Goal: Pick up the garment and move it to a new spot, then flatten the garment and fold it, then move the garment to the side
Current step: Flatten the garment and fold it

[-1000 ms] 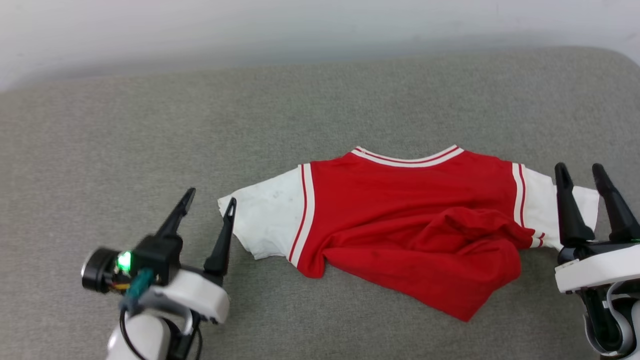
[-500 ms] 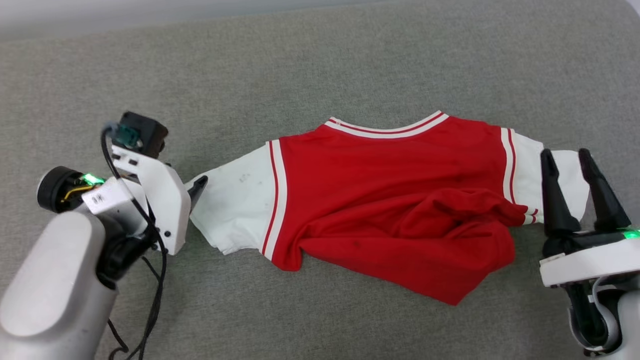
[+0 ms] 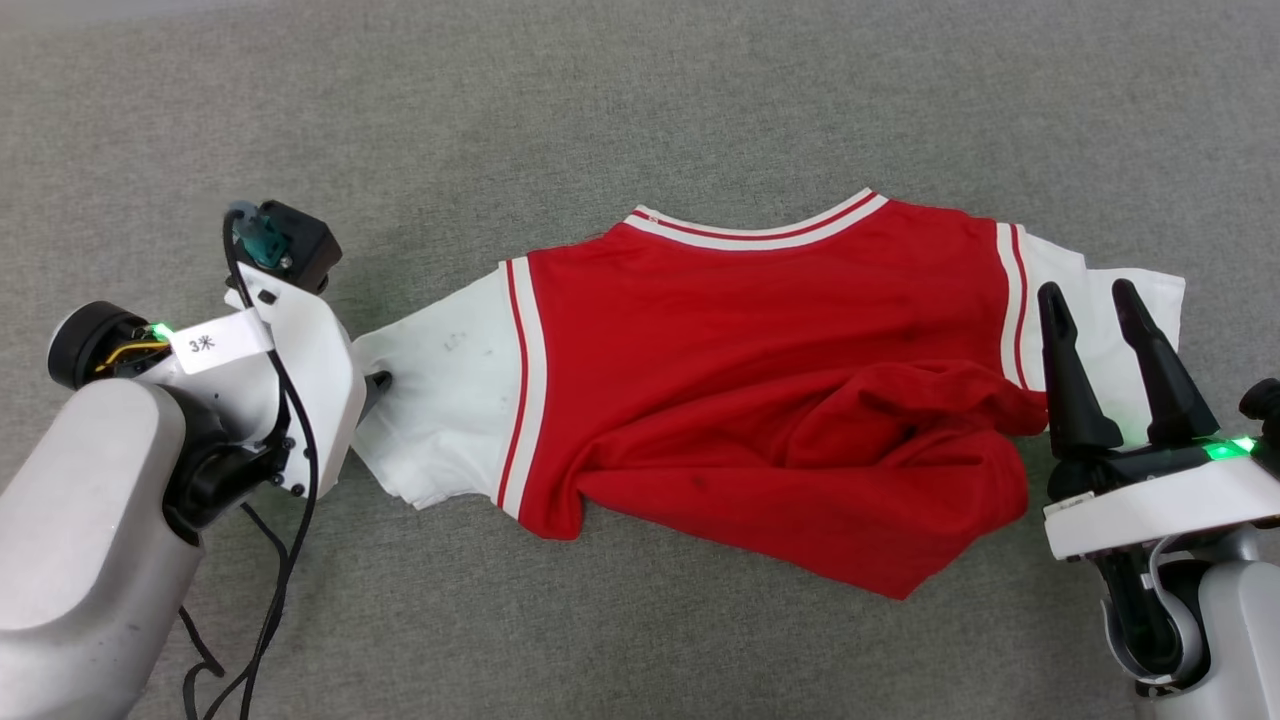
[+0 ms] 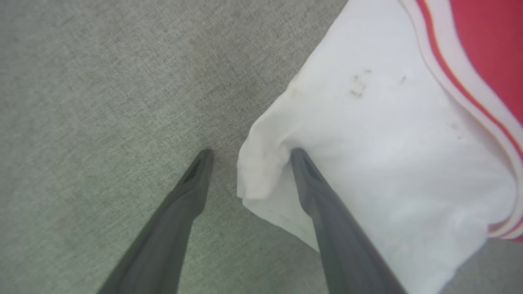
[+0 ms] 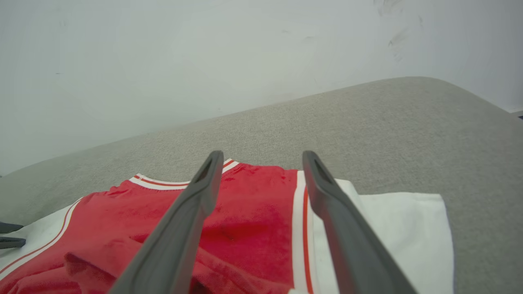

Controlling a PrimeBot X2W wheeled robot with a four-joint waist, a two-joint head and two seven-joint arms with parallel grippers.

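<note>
Left pincer (image 4: pixel 251 152) lowered, straddling garment (image 3: pixel 760 390) sleeve edge | jaws apart

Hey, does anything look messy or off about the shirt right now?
Yes. The garment isn't flat: its red lower hem is bunched and flipped up toward the right side, and small dark marks speckle the white left sleeve at the left gripper.

The garment (image 3: pixel 760 390), red with white sleeves, lies spread back-up on grey fabric, its lower hem bunched upward.
</note>
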